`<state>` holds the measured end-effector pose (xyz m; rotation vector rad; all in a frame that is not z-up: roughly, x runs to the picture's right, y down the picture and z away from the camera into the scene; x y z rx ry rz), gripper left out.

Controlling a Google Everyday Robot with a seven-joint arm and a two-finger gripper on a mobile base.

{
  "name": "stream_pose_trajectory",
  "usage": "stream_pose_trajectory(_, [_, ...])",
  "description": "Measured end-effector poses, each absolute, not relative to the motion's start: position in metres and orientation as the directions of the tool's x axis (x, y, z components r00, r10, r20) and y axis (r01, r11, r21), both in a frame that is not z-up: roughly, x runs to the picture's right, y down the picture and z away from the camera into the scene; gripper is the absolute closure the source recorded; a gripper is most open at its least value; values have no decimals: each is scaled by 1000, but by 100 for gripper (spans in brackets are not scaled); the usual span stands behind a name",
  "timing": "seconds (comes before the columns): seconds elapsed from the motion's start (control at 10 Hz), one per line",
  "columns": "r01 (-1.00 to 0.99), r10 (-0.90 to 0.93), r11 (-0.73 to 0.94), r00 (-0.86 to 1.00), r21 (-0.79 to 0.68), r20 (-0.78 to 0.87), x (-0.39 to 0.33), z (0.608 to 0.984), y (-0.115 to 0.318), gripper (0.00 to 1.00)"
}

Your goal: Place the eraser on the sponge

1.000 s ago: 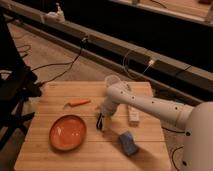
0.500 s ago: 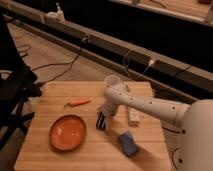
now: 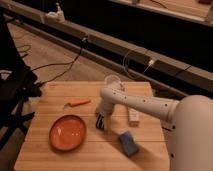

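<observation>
On wooden slatted table (image 3: 50, 97), camera view, items as found:

1. Sponge (image 3: 128, 142). Small blue rectangular block, lying flat near the front right part of the table. Its long side runs on a slant to the table edge. The colour is a mid blue with a paler band along the upper left edge, and the top face is uncovered. It sits apart from all other items, the white oblong object being nearest, just beyond it.

2. Eraser. Cannot be told apart from the dark end of the gripper, so its look and exact position cannot be read. It is not on the sponge.

3. Gripper (image 3: 101, 121). White, pointing down, low over the boards at mid-table between the orange plate and the sponge. It is just beside the plate's right rim and well short of the sponge. It is about half open; whether it is holding anything cannot be told.

4. Arm (image 3: 145, 104). White with small dark dots. It enters from the right and bends down at the wrist to the gripper.

5. Orange plate (image 3: 67, 132). Round and shallow, left of the gripper.

6. Thin orange stick-like object (image 3: 77, 103). Lies flat beyond the plate.

7. Clear cup (image 3: 113, 81). Stands upright near the far edge, behind the arm.

8. White oblong object (image 3: 133, 116). Lies flat, right of the gripper and partly under the arm.
</observation>
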<state>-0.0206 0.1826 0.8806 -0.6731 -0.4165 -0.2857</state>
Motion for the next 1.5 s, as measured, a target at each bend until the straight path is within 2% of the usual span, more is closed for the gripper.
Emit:
stream_pose_trajectory(0.4, [201, 97, 780, 897, -593, 432, -28, 870, 156, 90])
stream_pose_trajectory(0.5, [165, 134, 781, 898, -602, 419, -25, 866, 152, 97])
stream_pose_trajectory(0.6, [129, 168, 782, 899, -610, 405, -20, 862, 149, 100])
stream_pose_trajectory(1.0, [9, 272, 788, 892, -615, 361, 3, 845, 139, 100])
stream_pose_trajectory(1.5, [-120, 373, 726, 896, -677, 241, 34, 798, 136, 100])
